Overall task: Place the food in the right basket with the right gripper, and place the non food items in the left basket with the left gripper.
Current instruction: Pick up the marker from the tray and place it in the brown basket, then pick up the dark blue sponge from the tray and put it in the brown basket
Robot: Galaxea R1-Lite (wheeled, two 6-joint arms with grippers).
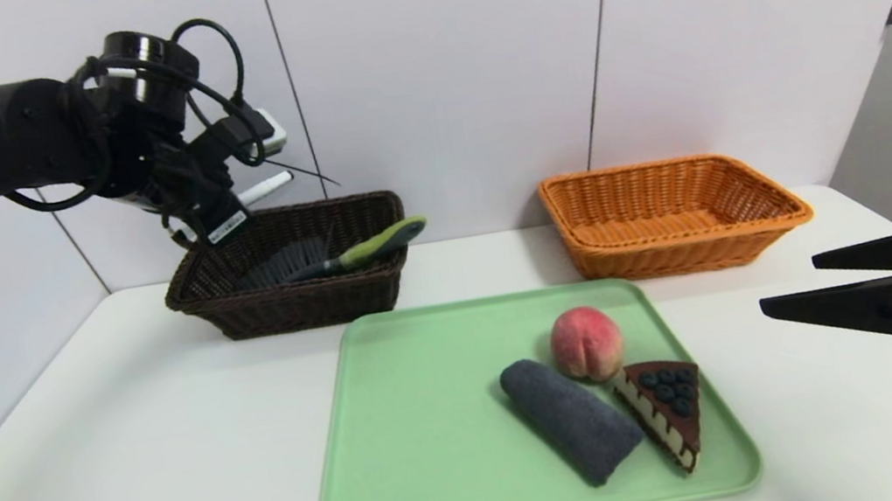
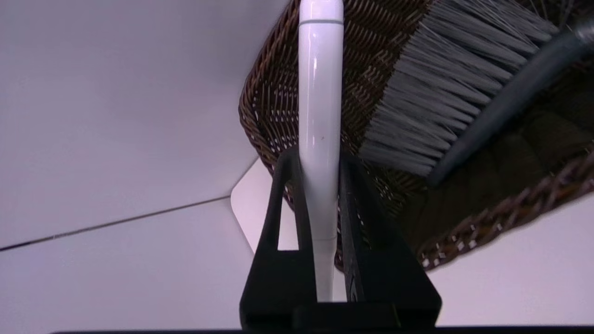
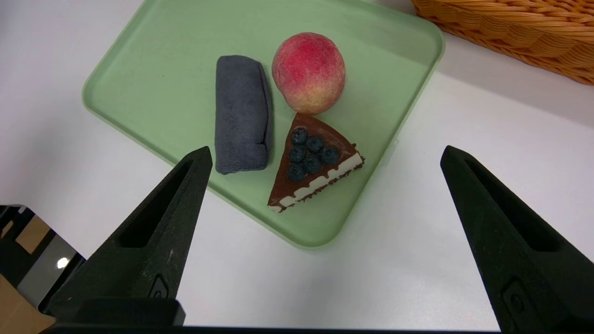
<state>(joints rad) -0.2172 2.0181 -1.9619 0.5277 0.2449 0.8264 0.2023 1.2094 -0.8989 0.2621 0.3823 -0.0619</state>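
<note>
A white pen [image 2: 320,116] was clamped between the fingers of the left gripper [image 2: 320,185], held above the dark left basket [image 1: 259,300], which contained a brush [image 1: 323,258]. A peach [image 1: 586,343], cake slice [image 1: 666,408] and grey towel [image 1: 572,430] lay on the green tray [image 1: 408,468]. The right gripper [image 3: 325,185] hung wide open beside the tray.

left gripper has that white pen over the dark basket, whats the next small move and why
Probably open the jaws and drop it. The left gripper is shut on the white pen above the dark basket, where the brush already lies, so the pen should land inside.
</note>
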